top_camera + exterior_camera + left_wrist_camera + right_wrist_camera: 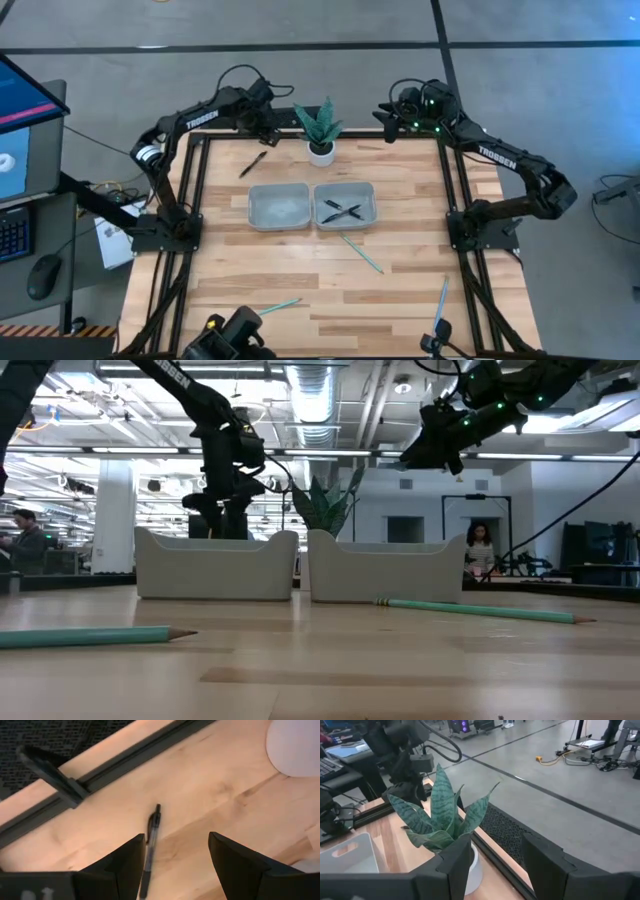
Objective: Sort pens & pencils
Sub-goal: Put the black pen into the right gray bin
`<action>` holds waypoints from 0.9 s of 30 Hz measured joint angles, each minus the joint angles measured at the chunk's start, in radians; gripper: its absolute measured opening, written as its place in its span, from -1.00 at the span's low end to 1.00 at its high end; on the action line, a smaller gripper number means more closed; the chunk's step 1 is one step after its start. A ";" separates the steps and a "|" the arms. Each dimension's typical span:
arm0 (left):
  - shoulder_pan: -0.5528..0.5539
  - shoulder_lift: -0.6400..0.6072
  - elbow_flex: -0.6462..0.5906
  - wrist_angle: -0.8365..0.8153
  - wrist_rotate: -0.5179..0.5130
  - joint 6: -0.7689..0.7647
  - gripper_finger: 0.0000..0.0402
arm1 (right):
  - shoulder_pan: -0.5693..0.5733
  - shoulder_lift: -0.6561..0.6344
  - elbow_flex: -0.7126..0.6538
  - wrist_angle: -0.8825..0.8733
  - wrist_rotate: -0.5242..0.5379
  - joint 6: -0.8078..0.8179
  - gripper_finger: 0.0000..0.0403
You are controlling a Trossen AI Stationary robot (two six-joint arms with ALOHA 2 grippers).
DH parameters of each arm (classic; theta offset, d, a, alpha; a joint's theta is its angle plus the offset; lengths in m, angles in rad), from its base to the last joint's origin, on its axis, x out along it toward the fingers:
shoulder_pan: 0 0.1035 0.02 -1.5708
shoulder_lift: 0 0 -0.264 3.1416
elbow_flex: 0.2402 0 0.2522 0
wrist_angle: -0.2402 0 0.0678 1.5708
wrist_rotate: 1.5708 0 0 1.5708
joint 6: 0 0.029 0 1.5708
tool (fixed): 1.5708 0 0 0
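My left gripper (175, 855) hovers, fingers apart, over 1 pen (252, 164) lying on the surface near the far left corner; 2 pens (342, 211) sit in the right tray (366, 190), 3 pencils (361, 254) lie loose. Right gripper (492, 860), also apart, waits by the plant (320, 128). The pen sits off-centre toward 1 finger, so closing could roll it away.

A: High view looks straight down on the whole table (300, 290). Low view sits at tabletop height, facing both trays (216, 565).

B: Wrist views sit close; the right one shares the plant (440, 820) with both.
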 joint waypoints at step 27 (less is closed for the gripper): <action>-0.003 0.004 0.000 -0.065 0.012 -0.034 0.05 | 0.000 -0.001 0.000 0.000 0.000 0.000 -0.02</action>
